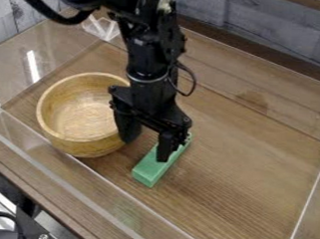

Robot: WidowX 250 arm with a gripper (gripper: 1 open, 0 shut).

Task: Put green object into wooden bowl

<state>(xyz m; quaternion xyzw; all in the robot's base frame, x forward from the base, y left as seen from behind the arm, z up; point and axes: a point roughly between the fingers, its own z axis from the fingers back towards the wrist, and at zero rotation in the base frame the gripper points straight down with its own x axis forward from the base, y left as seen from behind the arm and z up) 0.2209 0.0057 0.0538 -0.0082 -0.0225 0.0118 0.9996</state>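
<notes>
The green object (154, 169), a flat bright green block, lies on the wooden table just right of the wooden bowl (85, 111). My gripper (148, 141) points straight down right over the block's far end, open, the right finger over the block and the left one off to its left by the bowl's rim. The fingers hide the block's upper part, and I cannot tell whether they touch it. The bowl is round, light tan, and holds nothing I can see.
Clear acrylic walls (41, 171) fence the table along the front and left. A clear plastic stand (100, 24) sits at the back left. Open wood surface (255, 146) stretches to the right of the block.
</notes>
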